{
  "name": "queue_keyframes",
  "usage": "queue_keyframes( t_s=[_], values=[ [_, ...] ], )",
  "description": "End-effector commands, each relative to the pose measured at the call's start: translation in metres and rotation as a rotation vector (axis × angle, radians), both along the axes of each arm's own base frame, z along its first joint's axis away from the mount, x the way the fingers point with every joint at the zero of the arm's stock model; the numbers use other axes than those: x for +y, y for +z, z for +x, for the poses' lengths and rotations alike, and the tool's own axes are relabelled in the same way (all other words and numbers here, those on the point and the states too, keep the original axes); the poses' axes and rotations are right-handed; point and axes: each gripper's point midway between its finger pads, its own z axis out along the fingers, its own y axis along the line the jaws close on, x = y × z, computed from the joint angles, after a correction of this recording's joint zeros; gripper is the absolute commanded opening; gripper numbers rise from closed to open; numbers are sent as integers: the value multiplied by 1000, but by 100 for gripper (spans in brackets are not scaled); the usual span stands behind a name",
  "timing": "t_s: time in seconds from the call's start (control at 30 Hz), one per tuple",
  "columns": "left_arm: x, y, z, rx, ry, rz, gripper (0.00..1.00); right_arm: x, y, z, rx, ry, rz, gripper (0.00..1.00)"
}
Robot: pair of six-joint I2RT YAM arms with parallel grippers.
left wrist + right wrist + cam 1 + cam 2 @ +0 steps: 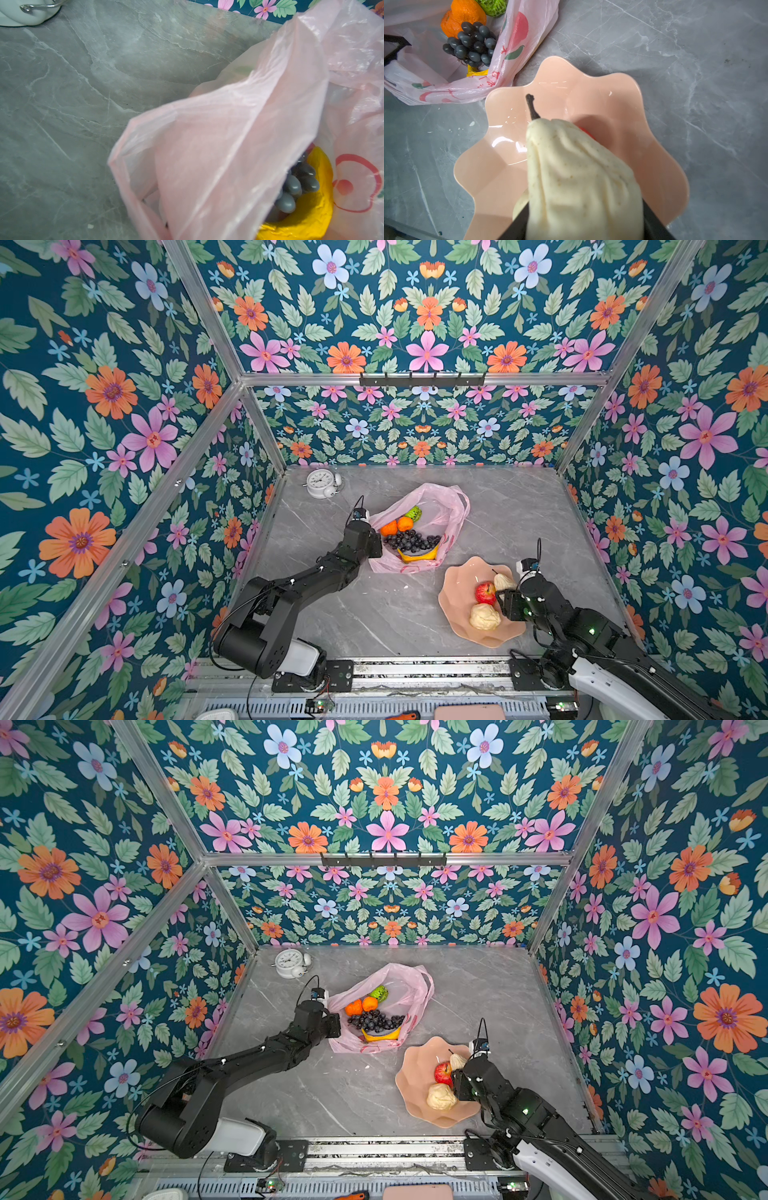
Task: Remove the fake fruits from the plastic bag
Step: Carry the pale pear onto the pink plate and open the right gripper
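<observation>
Grey marble tabletop (374,614) bears plastic bag (440,506); floral walls (428,323), aluminium frame (291,379).

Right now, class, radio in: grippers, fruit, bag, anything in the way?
Left gripper shut on plastic bag rim. Right gripper shut on cream pear over bowl. Oranges, green fruit, grapes, banana in bag. Nothing seen blocking.

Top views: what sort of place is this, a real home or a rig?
Most likely a staged robot test cell, not a home: floral-papered panels on a bare aluminium frame, a marble-look tabletop, and a mounting rail along its front edge.
</observation>
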Motion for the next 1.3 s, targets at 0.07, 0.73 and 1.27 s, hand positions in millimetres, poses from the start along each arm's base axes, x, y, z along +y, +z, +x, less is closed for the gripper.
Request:
queue_keyframes(
  t_s=[0.07, 0.73, 1.27],
  values=[
    [1, 2, 2, -9, 2, 19, 0, 5, -10, -3, 58, -16, 17, 46],
    [4, 3, 3, -12, 11, 29, 0, 3, -27, -4, 112, -37, -15, 66],
    [4, 4, 3, -15, 13, 30, 0, 0, -30, -1, 119, -67, -28, 72]
  ],
)
